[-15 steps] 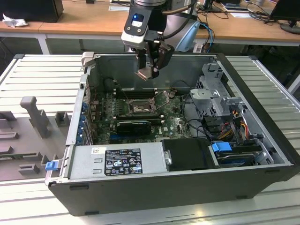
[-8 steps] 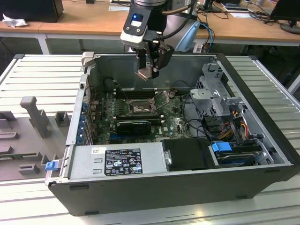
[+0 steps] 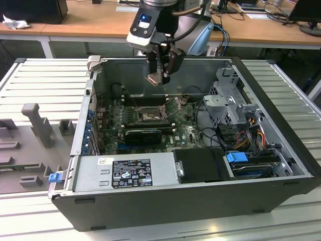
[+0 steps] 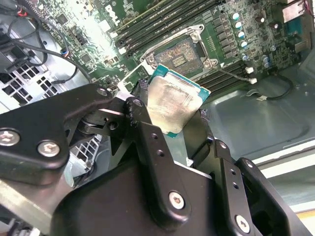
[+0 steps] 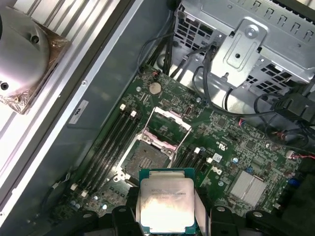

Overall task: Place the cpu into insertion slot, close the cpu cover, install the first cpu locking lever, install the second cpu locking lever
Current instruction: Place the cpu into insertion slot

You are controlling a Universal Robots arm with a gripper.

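Observation:
My gripper (image 3: 159, 70) is shut on the cpu (image 3: 154, 79), a small pale metal square, and holds it in the air above the open computer case. Below it on the green board lies the insertion slot (image 3: 149, 114), a black socket with a dark, bare centre. In the first wrist view the cpu (image 5: 166, 204) hangs just short of the insertion slot (image 5: 147, 160), with the cpu cover (image 5: 167, 127) swung up and open on the slot's far side. In the second wrist view the cpu (image 4: 174, 101) sits tilted between the black fingers (image 4: 147, 137), near the insertion slot (image 4: 181, 51).
Long black memory slots (image 3: 143, 99) flank the socket. A metal drive cage (image 3: 228, 100) with loose cables fills the exterior view's right of the case. The power supply (image 3: 125, 173) lies along the front. A grey fixture (image 3: 35, 120) stands on the table outside the case.

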